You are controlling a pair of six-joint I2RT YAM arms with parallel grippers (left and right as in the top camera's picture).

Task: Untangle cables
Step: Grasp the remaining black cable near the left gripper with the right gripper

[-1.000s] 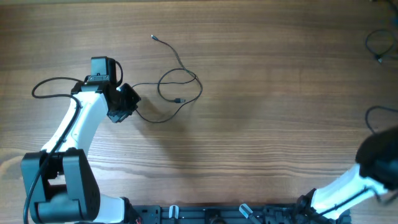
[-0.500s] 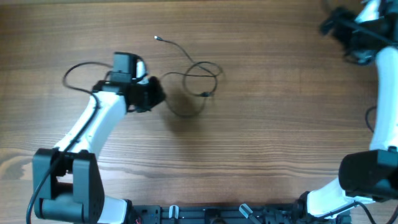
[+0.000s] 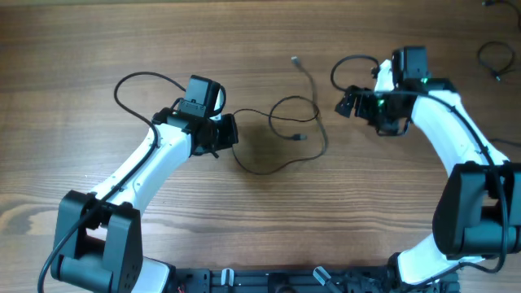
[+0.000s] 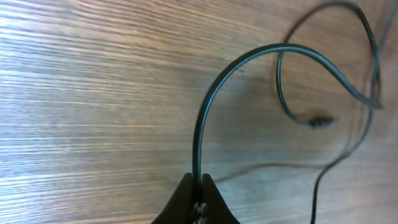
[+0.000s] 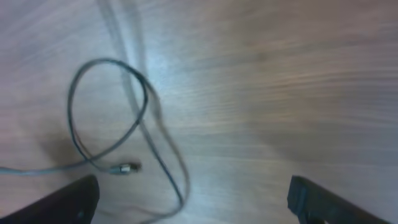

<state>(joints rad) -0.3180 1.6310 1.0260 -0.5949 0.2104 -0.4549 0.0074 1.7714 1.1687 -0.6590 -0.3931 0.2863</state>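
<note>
Cable first: thin black flexible cable (image 4: 200,140), light and floppy by the look of it, likely to slide and drag its own loop along. It is best taken near a small plug end (image 4: 320,121) or on a free run beside the crossing. It lies mid wooden worktop (image 3: 163,49), one loop crossed over itself, between both arms. On one stretch the left end effector (image 4: 199,186) is pinched tight, arm reaching in from the left. Just right of the loop the right end effector (image 5: 194,193) hovers spread wide and empty, arm bent in from the right.
</note>
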